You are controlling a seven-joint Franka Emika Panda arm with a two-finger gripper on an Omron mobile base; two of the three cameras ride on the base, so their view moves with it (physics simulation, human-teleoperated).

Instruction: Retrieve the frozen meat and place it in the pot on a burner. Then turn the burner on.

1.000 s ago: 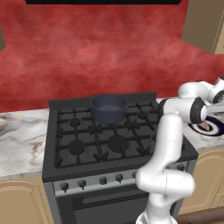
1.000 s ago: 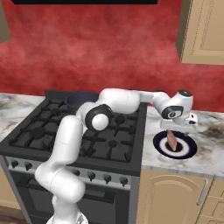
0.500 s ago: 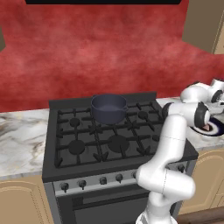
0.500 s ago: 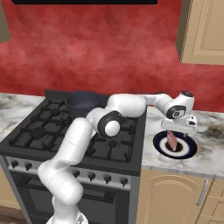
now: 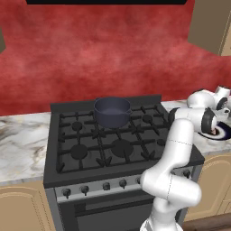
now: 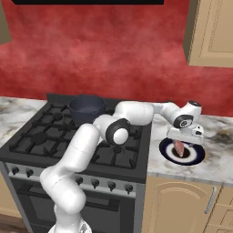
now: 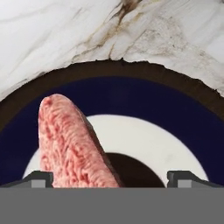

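Meat (image 7: pixel 70 144), pink and marbled, standing up on the plate (image 7: pixel 153 100) close under the hand camera, off toward one fingertip rather than centred between the two. Fingertips (image 7: pixel 38 178) spread wide apart, nothing clamped, the slab not yet between them as far as can be judged. Plate dark brown in the middle with a white ring and a dark blue band around it, resting on the marble counter (image 7: pixel 65 30).

From the right base view: gripper (image 6: pixel 184 136) poised directly above the plate (image 6: pixel 196 157) on the counter just right of the stove (image 6: pixel 136 154), meat (image 6: pixel 180 148) visible under it as a pink strip. Farther left and back, pot (image 6: pixel 86 108) sitting on a rear burner, well apart from the plate. From the left base view, pot (image 5: pixel 112 111) on the back grate, plate rim (image 5: pixel 222 133) peeking out beyond the arm.

Likely step: coming down for the pickup. Risks, as judgement only: off-centre approach could land one fingertip on top of the slab instead of beside it, knocking it flat or skidding it across the glazed plate; frozen surface probably hard and slick, so a shallow pinch might let it slip out on the long carry to the pot; pressing too low could jam fingertips against the plate.
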